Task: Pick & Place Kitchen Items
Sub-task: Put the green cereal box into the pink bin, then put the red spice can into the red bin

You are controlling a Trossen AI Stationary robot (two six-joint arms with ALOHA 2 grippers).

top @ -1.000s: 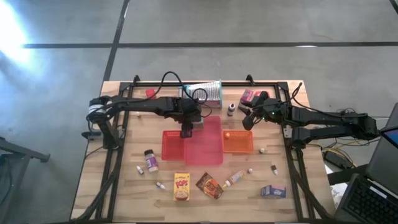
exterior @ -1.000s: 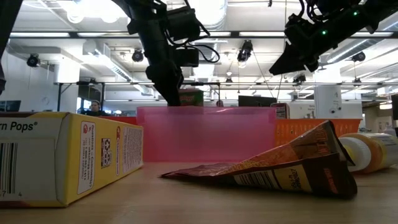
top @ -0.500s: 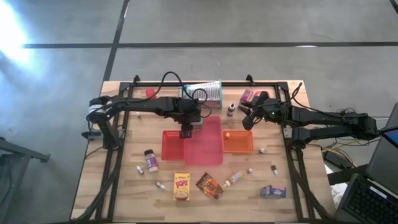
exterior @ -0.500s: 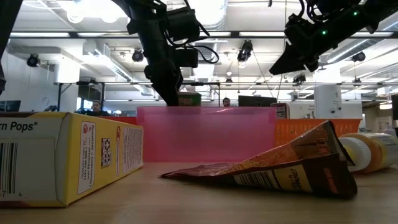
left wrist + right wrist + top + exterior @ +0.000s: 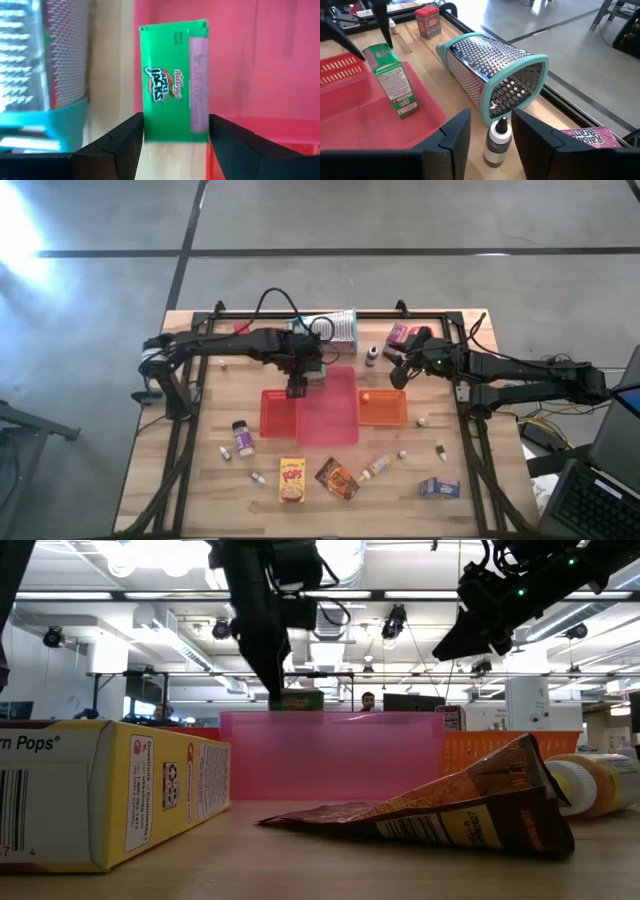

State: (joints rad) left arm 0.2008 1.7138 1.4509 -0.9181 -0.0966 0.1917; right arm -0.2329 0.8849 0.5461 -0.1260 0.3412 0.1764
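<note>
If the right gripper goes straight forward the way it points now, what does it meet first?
Most likely the small dark bottle, which stands directly ahead of the right gripper, centred between its open fingers. Just beyond it lies the grater. Depth is hard to judge.

Light is bright and even, coming from ceiling lamps (image 5: 150,560) that flare white in the low view. A hot glare patch (image 5: 20,240) washes the floor in the high view. Shadows on the surface (image 5: 200,480) are faint. The nearest yellow box (image 5: 90,790) is soft, out of focus.
</note>
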